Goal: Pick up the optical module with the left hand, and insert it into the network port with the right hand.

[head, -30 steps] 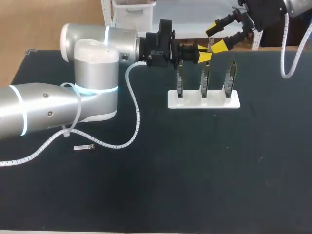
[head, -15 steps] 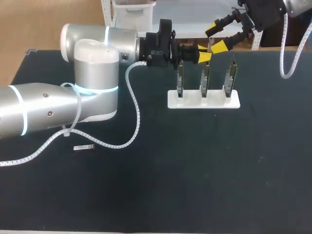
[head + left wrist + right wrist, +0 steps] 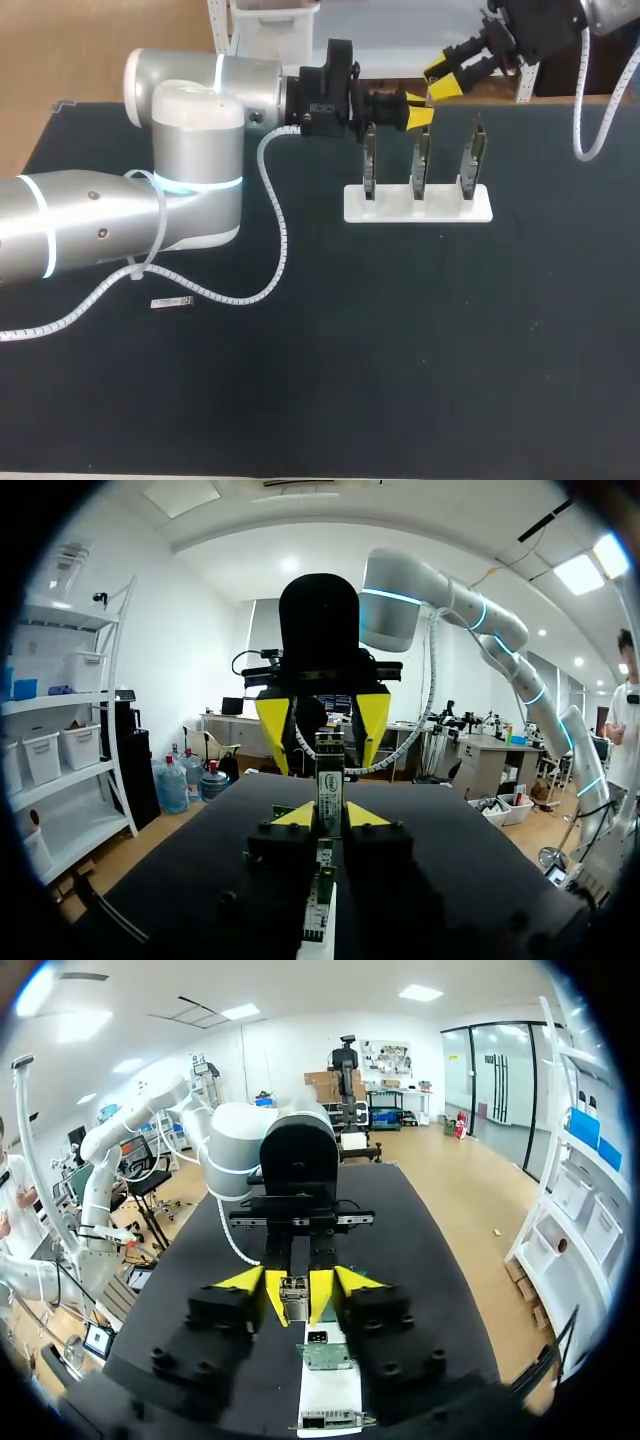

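Note:
The optical module (image 3: 329, 780), a thin metal stick with a label, sticks out level from my left gripper (image 3: 330, 815), which is shut on its near end. In the head view that gripper (image 3: 418, 116) hovers above the middle board of the port rack (image 3: 418, 205). My right gripper (image 3: 443, 80) comes in from the far right, facing the left one. Its yellow fingers (image 3: 275, 725) flank the module's far end with a small gap on each side. From the right wrist, the module (image 3: 294, 1298) sits between my right gripper (image 3: 298, 1282) tips, pinched by the left's narrower fingers.
The white rack carries three upright circuit boards (image 3: 472, 158) with network ports, directly below both grippers. A second small module (image 3: 171, 302) lies on the black table near the left arm's base, beside its white cable (image 3: 275, 240).
My right gripper's fingers have drawn in from wide apart to a narrow stance around the module's far end. The left arm and the module have not moved.

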Controlling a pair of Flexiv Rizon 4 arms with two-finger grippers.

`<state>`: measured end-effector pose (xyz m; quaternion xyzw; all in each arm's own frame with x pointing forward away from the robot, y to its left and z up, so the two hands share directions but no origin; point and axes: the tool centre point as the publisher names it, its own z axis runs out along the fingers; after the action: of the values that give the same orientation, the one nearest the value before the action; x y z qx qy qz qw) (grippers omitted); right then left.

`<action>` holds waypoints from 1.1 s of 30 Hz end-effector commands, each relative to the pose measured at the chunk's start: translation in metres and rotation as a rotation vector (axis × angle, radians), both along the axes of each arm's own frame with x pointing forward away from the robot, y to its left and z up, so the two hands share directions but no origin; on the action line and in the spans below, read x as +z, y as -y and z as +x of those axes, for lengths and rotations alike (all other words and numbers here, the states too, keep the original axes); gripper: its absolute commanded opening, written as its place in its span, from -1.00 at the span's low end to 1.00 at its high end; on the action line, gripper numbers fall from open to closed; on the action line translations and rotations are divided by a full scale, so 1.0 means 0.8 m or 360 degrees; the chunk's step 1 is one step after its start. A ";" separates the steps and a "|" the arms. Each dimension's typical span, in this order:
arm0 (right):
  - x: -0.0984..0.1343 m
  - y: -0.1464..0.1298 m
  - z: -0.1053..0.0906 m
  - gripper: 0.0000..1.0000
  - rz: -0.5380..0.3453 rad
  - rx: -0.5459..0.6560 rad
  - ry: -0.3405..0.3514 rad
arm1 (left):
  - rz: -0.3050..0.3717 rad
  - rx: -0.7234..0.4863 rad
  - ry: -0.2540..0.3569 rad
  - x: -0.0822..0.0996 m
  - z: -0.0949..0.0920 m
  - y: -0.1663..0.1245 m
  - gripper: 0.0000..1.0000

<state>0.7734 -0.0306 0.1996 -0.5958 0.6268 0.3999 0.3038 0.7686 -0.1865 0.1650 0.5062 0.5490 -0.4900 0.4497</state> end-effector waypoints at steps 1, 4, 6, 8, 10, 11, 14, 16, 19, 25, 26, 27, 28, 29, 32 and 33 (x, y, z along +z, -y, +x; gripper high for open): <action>0.000 -0.001 -0.001 -1.00 0.0004 -0.0001 0.0004 | 0.0003 0.0001 0.0000 0.000 0.000 0.000 -1.00; 0.000 -0.001 -0.001 -1.00 0.0007 0.0001 0.0005 | 0.0003 0.0001 0.0000 0.000 0.000 0.000 -1.00; 0.000 -0.001 -0.002 -1.00 0.0008 -0.0001 0.0007 | 0.0003 0.0001 0.0000 0.000 0.000 0.000 -1.00; 0.000 -0.001 -0.002 -1.00 0.0009 -0.0004 0.0008 | 0.0003 0.0001 0.0000 0.000 0.000 0.000 -1.00; 0.000 -0.001 -0.002 -1.00 0.0008 -0.0008 0.0009 | 0.0003 0.0001 0.0000 0.000 0.000 0.000 -1.00; 0.000 -0.001 -0.002 -1.00 0.0008 -0.0009 0.0010 | 0.0003 0.0001 0.0000 0.000 0.000 0.000 -1.00; 0.000 -0.001 -0.002 -1.00 0.0009 -0.0006 0.0011 | 0.0003 0.0001 0.0000 0.000 0.000 0.000 -0.22; 0.000 -0.001 -0.002 -1.00 0.0009 -0.0007 0.0011 | 0.0003 0.0001 0.0000 0.000 0.000 0.000 1.00; 0.000 -0.001 -0.002 -1.00 0.0009 -0.0011 0.0012 | 0.0003 0.0001 0.0000 0.000 0.000 0.000 1.00; 0.001 0.000 -0.003 -1.00 0.0010 -0.0016 0.0016 | -0.0002 -0.0015 0.0001 0.000 0.000 -0.001 1.00; 0.001 0.001 -0.003 -1.00 0.0012 -0.0016 0.0015 | 0.0009 -0.0003 0.0006 0.000 0.000 -0.002 1.00; 0.001 0.001 -0.004 -1.00 0.0012 -0.0015 0.0016 | 0.0022 -0.0007 0.0011 0.000 -0.001 -0.001 1.00; 0.001 0.001 -0.004 -1.00 0.0009 -0.0016 0.0018 | 0.0032 -0.0025 0.0020 0.001 -0.001 -0.001 1.00; 0.001 0.001 -0.004 -1.00 0.0009 -0.0016 0.0018 | 0.0038 -0.0033 0.0013 0.001 -0.002 0.000 1.00; 0.001 0.001 -0.004 -1.00 0.0009 -0.0017 0.0019 | 0.0069 -0.0042 -0.0037 -0.001 -0.001 0.000 1.00; 0.001 0.001 -0.004 -1.00 0.0011 -0.0017 0.0019 | 0.0073 -0.0050 -0.0039 -0.002 -0.001 0.001 1.00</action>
<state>0.7736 -0.0312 0.2001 -0.5949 0.6259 0.3988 0.3088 0.7627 -0.1863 0.1621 0.5129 0.5563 -0.4905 0.4323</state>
